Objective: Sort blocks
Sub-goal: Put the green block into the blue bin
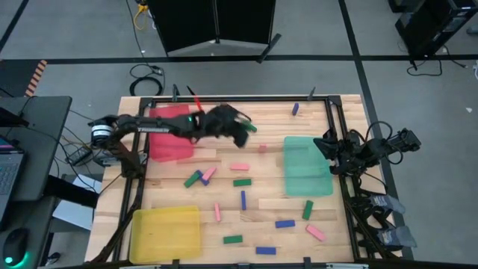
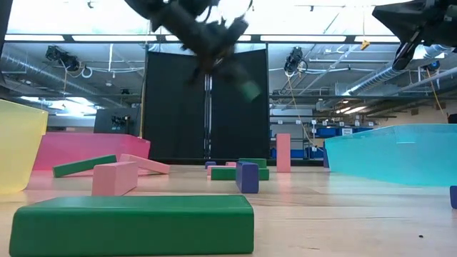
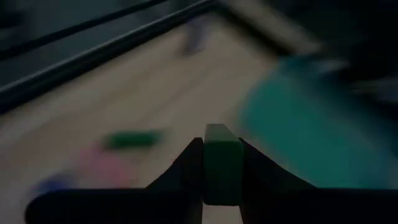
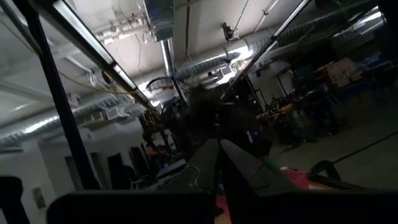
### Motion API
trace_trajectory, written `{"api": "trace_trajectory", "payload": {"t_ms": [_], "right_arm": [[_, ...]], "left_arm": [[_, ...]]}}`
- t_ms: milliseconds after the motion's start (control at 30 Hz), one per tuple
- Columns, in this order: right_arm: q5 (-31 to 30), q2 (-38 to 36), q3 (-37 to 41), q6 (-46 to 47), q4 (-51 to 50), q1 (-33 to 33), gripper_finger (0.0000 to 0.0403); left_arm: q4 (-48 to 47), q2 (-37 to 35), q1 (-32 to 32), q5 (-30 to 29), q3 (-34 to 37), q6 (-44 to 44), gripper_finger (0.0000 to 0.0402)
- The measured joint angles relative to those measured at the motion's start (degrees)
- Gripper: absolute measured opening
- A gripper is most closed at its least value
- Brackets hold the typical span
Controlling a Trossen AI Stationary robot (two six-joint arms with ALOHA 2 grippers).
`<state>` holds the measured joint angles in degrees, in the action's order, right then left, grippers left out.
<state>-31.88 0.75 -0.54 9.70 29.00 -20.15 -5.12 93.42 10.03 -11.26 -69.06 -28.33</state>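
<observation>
My left gripper [image 1: 245,133] hovers above the table's middle, between the red tray [image 1: 170,138] and the green tray [image 1: 306,166], shut on a green block [image 3: 222,163]. In the low view this gripper [image 2: 239,71] is high above the table. Other pink, green and blue blocks lie flat on the wood, among them a green one [image 1: 241,181], a pink one [image 1: 239,167] and a blue one [image 1: 284,223]. A pink block [image 2: 283,152] stands on end. My right gripper [image 4: 217,152] is shut on nothing, with the arm folded at the table's right edge [image 1: 358,149]. My left gripper pinches the green block between its two fingers [image 3: 186,168], across the block's narrow width. One end of the block [image 3: 219,132] sticks out past the fingertips. The block [image 2: 250,90] is lifted clear, high over the table, tilted below the slanting fingers.
A yellow tray [image 1: 166,230] lies at the near left corner. A large green block [image 2: 136,223] lies close to the low camera, with a pink one [image 2: 114,178] behind it. A lone blue block [image 1: 295,109] lies near the far edge. Bare wood shows beyond the green tray.
</observation>
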Motion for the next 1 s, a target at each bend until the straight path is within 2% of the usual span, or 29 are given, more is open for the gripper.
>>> {"api": "trace_trajectory", "payload": {"t_ms": [133,233,333,500,733,800,933,1000], "right_arm": [[-0.02,-0.01,0.00,-3.13,3.70,0.16,0.0030],[0.33,-0.01,0.00,-4.52,7.56,0.18,0.0030],[1.09,0.00,0.00,-5.47,11.55,0.18,0.0030],[3.40,0.01,0.00,-6.48,15.05,0.18,0.0030],[5.18,-0.01,-0.01,-6.26,15.13,0.02,0.0030],[5.59,-0.01,0.00,-6.26,15.09,-0.02,0.0030],[6.28,-0.01,0.00,-6.28,15.04,-0.02,0.0030],[6.44,-0.01,0.00,-6.31,14.93,-0.03,0.0030]], "left_arm": [[14.33,4.78,-5.54,2.03,0.04,0.91,0.0061],[19.42,9.53,-7.47,1.98,-1.84,0.64,0.0062],[19.96,15.50,-8.65,2.17,-6.82,0.45,0.0062],[19.86,25.74,-9.65,6.24,-20.58,1.28,0.0062],[8.43,37.45,-10.11,6.83,-38.12,2.20,0.0064],[5.68,38.88,-10.21,6.79,-40.46,2.46,0.0093],[4.70,39.29,-10.81,6.73,-41.03,5.14,0.0193],[4.88,38.71,-11.21,5.07,-41.03,5.53,0.0231]]}}
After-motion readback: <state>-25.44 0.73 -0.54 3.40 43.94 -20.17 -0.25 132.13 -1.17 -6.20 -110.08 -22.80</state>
